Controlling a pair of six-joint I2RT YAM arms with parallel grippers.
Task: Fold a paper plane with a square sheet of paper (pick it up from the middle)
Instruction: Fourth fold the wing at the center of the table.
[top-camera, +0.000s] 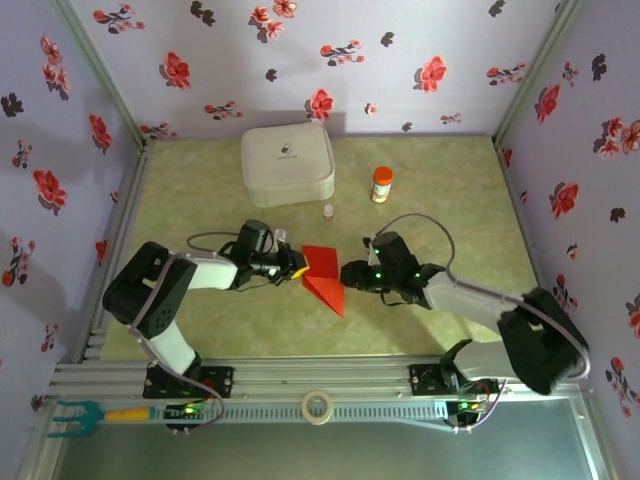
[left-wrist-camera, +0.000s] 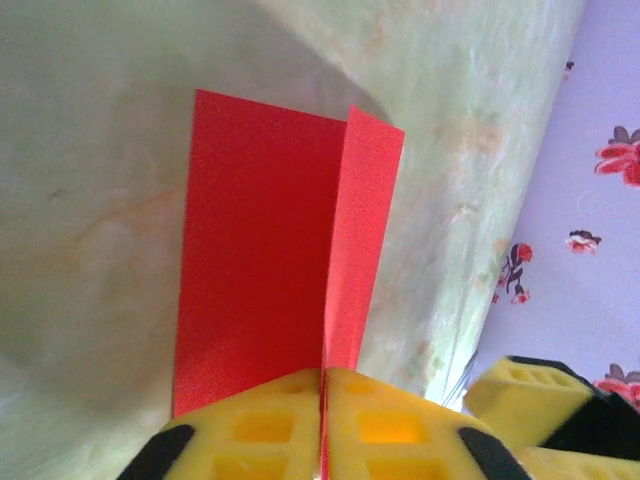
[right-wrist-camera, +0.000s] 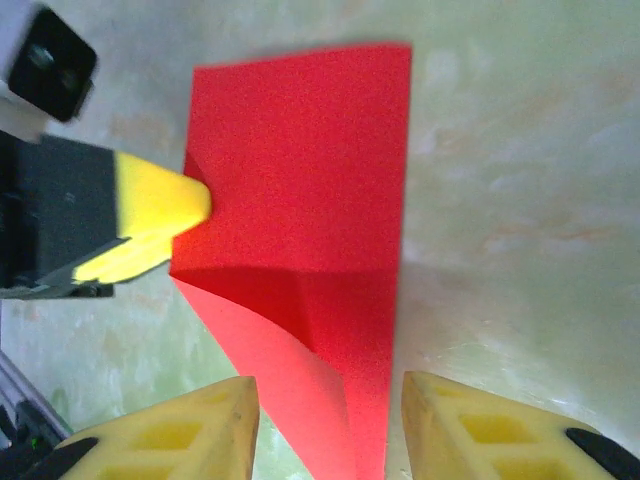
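Observation:
The red square sheet of paper is creased into a folded shape that tapers to a point at its near-right end, and it sits at the middle of the table. My left gripper is shut on its left edge; in the left wrist view the yellow fingertips pinch the sheet along its centre crease, one flap standing up. My right gripper is open at the pointed end. In the right wrist view the paper runs between the spread fingers without touching them. The left gripper's yellow tip shows at the sheet's left edge.
A white rounded case stands at the back. An orange-capped bottle and a small vial stand to its right. A tape roll and a green tool lie on the front rail. Floral walls close three sides.

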